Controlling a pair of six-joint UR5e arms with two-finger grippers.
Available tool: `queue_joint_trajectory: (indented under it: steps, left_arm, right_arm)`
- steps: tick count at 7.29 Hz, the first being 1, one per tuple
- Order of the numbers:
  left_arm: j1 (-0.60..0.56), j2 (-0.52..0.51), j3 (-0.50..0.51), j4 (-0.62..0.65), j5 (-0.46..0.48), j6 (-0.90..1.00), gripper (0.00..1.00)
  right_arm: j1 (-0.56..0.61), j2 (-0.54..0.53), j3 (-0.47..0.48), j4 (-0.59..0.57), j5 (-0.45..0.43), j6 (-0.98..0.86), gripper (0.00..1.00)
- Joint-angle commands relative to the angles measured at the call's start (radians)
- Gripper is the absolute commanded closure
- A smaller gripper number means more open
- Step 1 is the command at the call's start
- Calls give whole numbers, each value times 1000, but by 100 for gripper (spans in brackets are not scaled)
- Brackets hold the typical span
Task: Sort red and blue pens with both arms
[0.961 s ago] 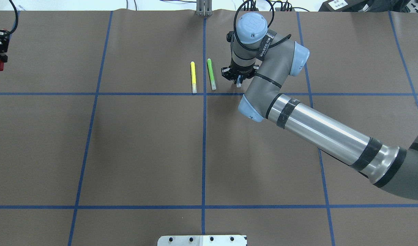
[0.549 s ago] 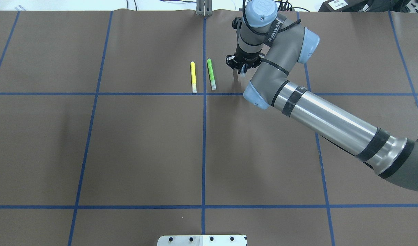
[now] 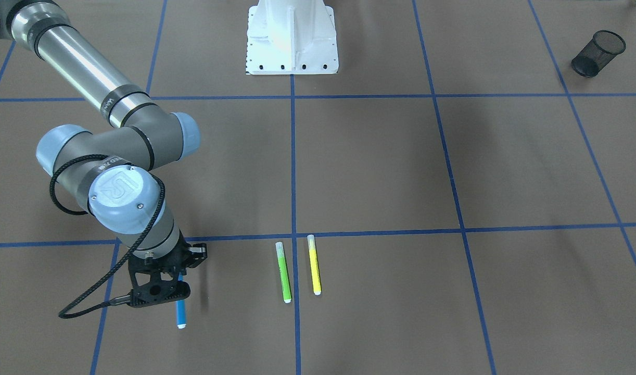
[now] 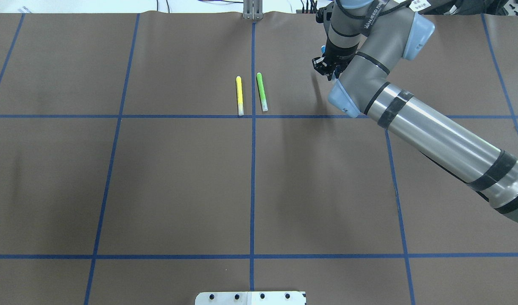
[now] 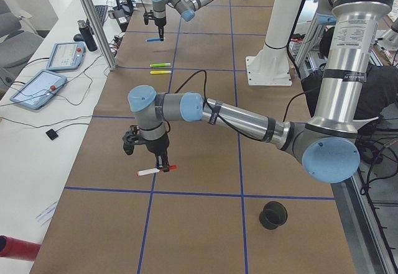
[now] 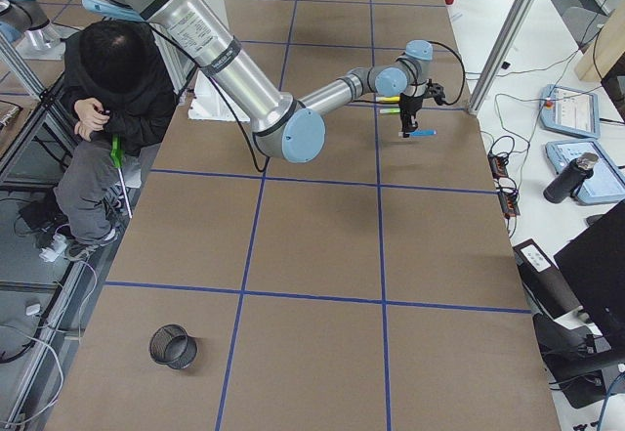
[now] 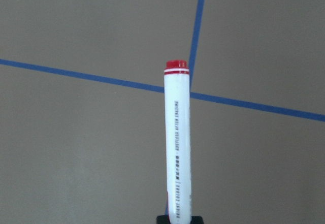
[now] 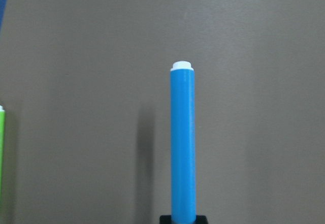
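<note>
Over mat (image 3: 380, 166): R gripper (image 3: 175, 289) clamps blue pen (image 3: 181, 314), white end; L gripper (image 5: 163, 165) clamps white-barrel red-cap pen (image 7: 177, 142).

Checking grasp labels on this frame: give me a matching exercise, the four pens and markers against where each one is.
Things:
1. blue pen
2. red pen
3. green marker
4. yellow marker

Places:
a. flat on the table, on the robot's left of the centre tape line
b. held in the right end effector
c. flat on the table, on the robot's right of that line
d. held in the left end effector

Pairs: 1-b, 2-d, 3-c, 4-a
</note>
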Motion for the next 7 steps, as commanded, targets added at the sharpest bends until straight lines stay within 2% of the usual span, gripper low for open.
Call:
queue_joint_trajectory:
  steps: [1, 2, 3, 5, 7]
  left_arm:
    - [-43, 105, -3, -3, -5, 26, 100]
    - [-88, 151, -4, 10, -57, 26, 100]
    - [-112, 255, -7, 9, -180, 25, 100]
    - [-113, 369, -7, 50, -360, -9, 100]
    - [-153, 397, -18, 114, -401, -18, 100]
  right_arm:
    - [50, -24, 62, -131, -4, -102, 100]
    - [90, -24, 68, -207, 2, -162, 100]
    - [128, -61, 106, -236, 10, -214, 100]
    - [224, -153, 189, -285, 56, -318, 100]
    - [271, -170, 194, -323, 44, -427, 100]
